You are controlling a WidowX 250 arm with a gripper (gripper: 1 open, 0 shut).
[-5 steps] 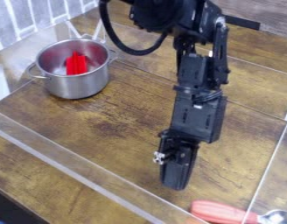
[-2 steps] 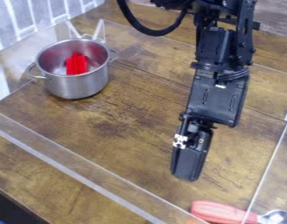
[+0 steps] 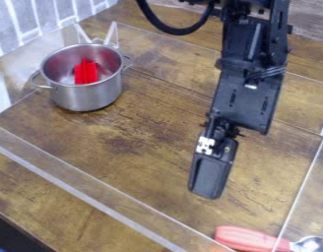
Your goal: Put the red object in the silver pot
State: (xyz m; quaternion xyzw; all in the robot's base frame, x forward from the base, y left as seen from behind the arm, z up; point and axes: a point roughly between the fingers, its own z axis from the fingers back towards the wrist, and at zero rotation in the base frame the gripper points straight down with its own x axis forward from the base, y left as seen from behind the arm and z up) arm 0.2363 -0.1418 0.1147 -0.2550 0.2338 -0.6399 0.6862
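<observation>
While the red object sits inside the silver pot, the clenched, empty end effector hangs above the right part of the table.

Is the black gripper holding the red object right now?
No, the red object sits inside the round silver steel pot, away from the gripper.

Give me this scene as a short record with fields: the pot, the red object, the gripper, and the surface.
pot: silver pot, upright at far left of the wooden table
red object: red object sits inside the pot
gripper: gripper shut, holding nothing, hanging above the table to the right, apart from the pot
other: red-handled item at the bottom right edge
</observation>
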